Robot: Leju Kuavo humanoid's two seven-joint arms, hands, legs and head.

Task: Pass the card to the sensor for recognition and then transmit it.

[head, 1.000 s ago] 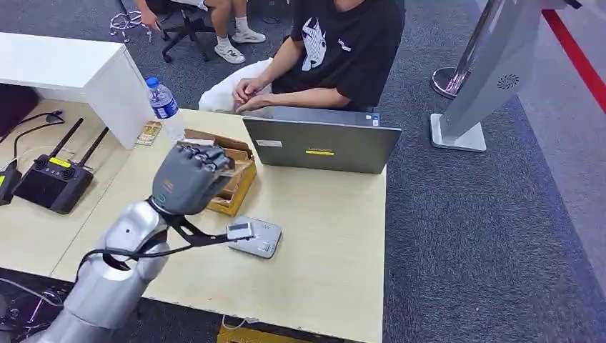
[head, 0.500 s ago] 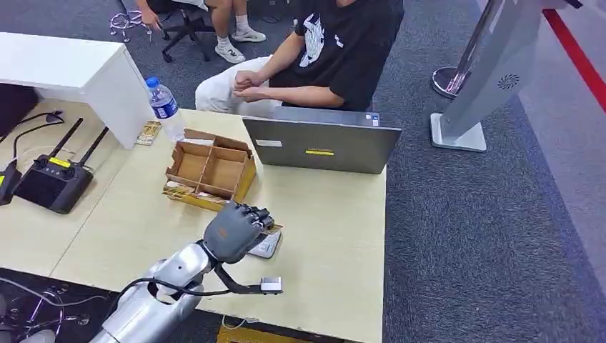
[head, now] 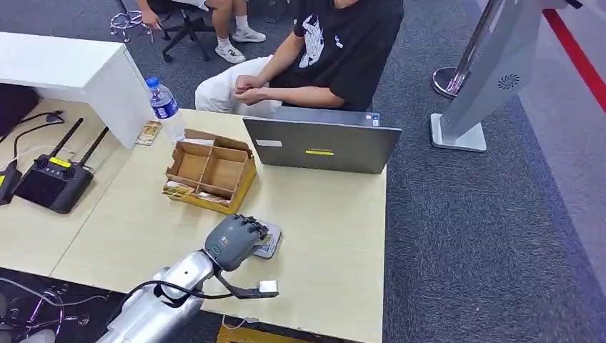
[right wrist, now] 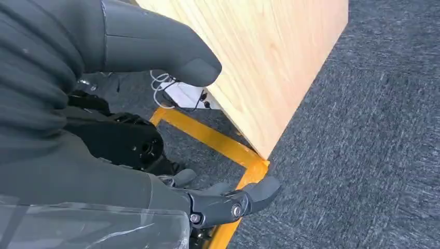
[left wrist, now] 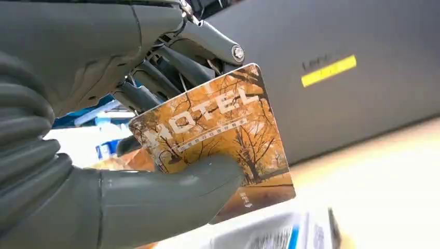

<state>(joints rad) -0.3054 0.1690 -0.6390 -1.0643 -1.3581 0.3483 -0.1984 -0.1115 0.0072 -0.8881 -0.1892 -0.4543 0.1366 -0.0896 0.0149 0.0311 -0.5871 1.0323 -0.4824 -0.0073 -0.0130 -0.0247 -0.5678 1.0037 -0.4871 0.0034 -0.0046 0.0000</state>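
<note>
My left hand (head: 233,241) hovers low over the small grey card sensor (head: 270,241) on the wooden table (head: 336,236). It pinches an orange card printed with autumn trees and the word HOTEL (left wrist: 218,127) between thumb and fingers. The left wrist view has the card just above the sensor (left wrist: 275,236), whether they touch I cannot tell. My right hand (right wrist: 155,129) hangs beside the table's corner, above the carpet, fingers apart and holding nothing.
A divided cardboard box (head: 211,171) stands behind the sensor, a grey laptop (head: 321,143) beyond it. A water bottle (head: 164,107) and a black remote controller (head: 51,182) lie to the left. A person sits behind the laptop (head: 321,50).
My left hand came down from above the cardboard box to the sensor with the card, then settled slightly lower. The person drew their hands back from the table.
</note>
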